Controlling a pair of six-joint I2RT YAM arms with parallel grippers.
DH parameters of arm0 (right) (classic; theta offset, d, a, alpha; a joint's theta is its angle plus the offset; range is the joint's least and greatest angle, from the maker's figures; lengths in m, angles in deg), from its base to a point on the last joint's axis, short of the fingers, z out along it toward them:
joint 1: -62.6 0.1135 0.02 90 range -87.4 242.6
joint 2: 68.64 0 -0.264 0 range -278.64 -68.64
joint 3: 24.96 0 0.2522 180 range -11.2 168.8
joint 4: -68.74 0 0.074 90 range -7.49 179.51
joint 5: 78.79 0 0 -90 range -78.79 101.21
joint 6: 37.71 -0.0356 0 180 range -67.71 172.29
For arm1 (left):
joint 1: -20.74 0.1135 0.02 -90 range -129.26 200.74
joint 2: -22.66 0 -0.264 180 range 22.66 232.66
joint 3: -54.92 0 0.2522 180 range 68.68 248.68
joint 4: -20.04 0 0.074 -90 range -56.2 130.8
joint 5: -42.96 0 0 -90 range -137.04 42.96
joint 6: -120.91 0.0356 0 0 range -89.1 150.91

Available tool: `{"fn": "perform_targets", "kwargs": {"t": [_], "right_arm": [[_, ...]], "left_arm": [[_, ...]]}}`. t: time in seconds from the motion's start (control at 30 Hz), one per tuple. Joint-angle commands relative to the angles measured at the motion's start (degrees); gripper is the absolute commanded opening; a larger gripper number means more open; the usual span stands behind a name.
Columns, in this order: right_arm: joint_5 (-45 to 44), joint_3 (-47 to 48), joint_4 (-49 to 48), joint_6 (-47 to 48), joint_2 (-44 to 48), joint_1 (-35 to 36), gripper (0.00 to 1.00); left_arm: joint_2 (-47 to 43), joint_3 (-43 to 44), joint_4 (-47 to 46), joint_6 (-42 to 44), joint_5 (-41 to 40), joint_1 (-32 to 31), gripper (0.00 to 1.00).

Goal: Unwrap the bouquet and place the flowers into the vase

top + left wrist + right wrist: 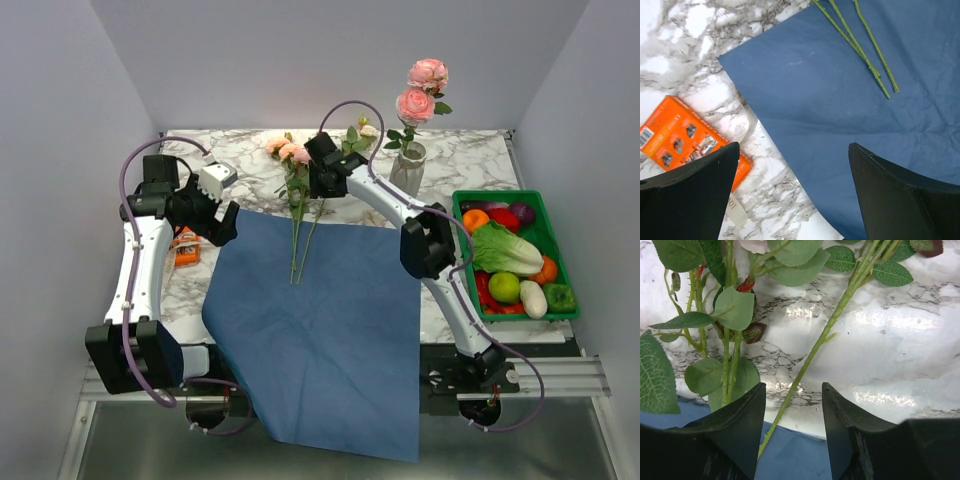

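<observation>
The bouquet is unwrapped: its blue paper (320, 320) lies spread flat, hanging over the table's near edge. Two pink roses (416, 103) stand in the off-white vase (409, 168) at the back. The other flowers (296, 190) lie on the marble with their stems (860, 50) reaching onto the paper (840, 95). My right gripper (318, 187) hovers over them, open. One green stem (825, 332) runs between its fingers (794, 390), close to the left one and not pinched. More leafy stems (727, 355) lie to its left. My left gripper (794, 150) is open and empty over the paper's left edge.
An orange packet (186, 246) lies left of the paper, under my left gripper (222, 222), with the beige ribbon (747, 127) beside it. A green crate (497, 194) of toy vegetables stands at the right edge. White walls close in the table.
</observation>
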Motion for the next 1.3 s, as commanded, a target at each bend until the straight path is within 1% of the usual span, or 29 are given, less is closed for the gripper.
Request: {"fn": "perform_targets", "kwargs": {"t": [0.0,0.13,0.3,0.4,0.43,0.5,0.57,0.63,0.67,0.73,0.77,0.83,0.9,0.93,1.03,1.07,1.13,1.17,1.27], "right_arm": [[0.18,1.93,3.08,-0.9,-3.51,0.21,0.56],[0.8,2.71,3.52,-1.16,-4.56,0.12,0.54],[1.06,3.95,4.22,-1.52,-6.32,0.03,0.5],[0.8,4.3,4.31,-1.43,-6.68,0.03,0.47],[0.8,4.47,4.13,-1.34,-6.85,-0.05,0.43],[0.97,4.83,4.48,-1.08,-6.94,-0.05,0.38],[0.89,4.56,4.75,-0.38,-6.94,-0.14,0.33],[0.54,3.51,5.1,0.33,-6.15,-0.32,0.29],[0.62,2.99,5.27,0.76,-5.8,-0.41,0.26],[0.45,0.7,5.27,1.21,-4.57,-0.67,0.21],[0.53,-0.09,5.27,1.73,-4.22,-0.84,0.16],[0.19,-1.58,5.54,2.35,-3.17,-0.85,0.12],[0.1,-2.73,6.06,3.05,-2.55,-0.93,0.04],[-0.08,-5.26,6.15,3.14,-1.15,-0.85,0.01],[-0.52,-11.41,4.93,3.32,2.01,-0.85,0.01],[-0.61,-16.92,3.36,3.49,4.98,-0.85,0.01],[-0.61,-22.39,1.07,3.67,8.68,-0.85,0.01],[-0.78,-27.73,-1.12,4.19,12.44,-0.85,0.01],[-2.01,-33.48,-3.6,5.33,17.04,-0.85,0.01]], "left_arm": [[2.98,-3.27,-3.2,1.39,-2.12,0.31,0.99],[3.86,-7.67,-8.46,3.32,-8.96,-0.22,0.99],[6.76,-8.99,-10.84,3.16,-11.27,-0.57,0.99],[8.43,-9.17,-13.22,2.1,-13.19,-2.76,0.99],[8.87,-9.08,-14.53,1.75,-13.98,-4.68,0.99],[10.8,-9.0,-15.85,0.96,-16.61,-6.19,0.99],[12.3,-8.56,-17.7,-0.01,-18.29,-10.13,0.99],[15.37,-7.33,-19.1,-0.45,-21.71,-11.81,0.99],[16.6,-6.89,-19.37,-0.71,-22.77,-13.3,0.99],[20.46,-5.22,-19.81,-1.42,-25.75,-14.19,0.99],[21.35,-4.95,-20.25,-1.77,-26.38,-14.54,0.99],[23.11,-4.86,-21.74,-2.47,-27.26,-15.68,0.99],[24.6,-5.56,-22.89,-2.73,-27.88,-16.82,0.99],[25.13,-5.83,-23.5,-2.91,-28.31,-18.31,0.99],[26.71,-6.01,-24.38,-2.91,-29.11,-21.04,0.99],[27.07,-5.92,-24.47,-3.09,-28.94,-21.48,0.99],[28.03,-5.48,-24.13,-3.26,-28.67,-22.36,0.99],[28.47,-5.3,-23.95,-3.35,-28.41,-22.63,0.99],[29.7,-5.39,-23.59,-3.7,-27.53,-23.07,0.99]]}}
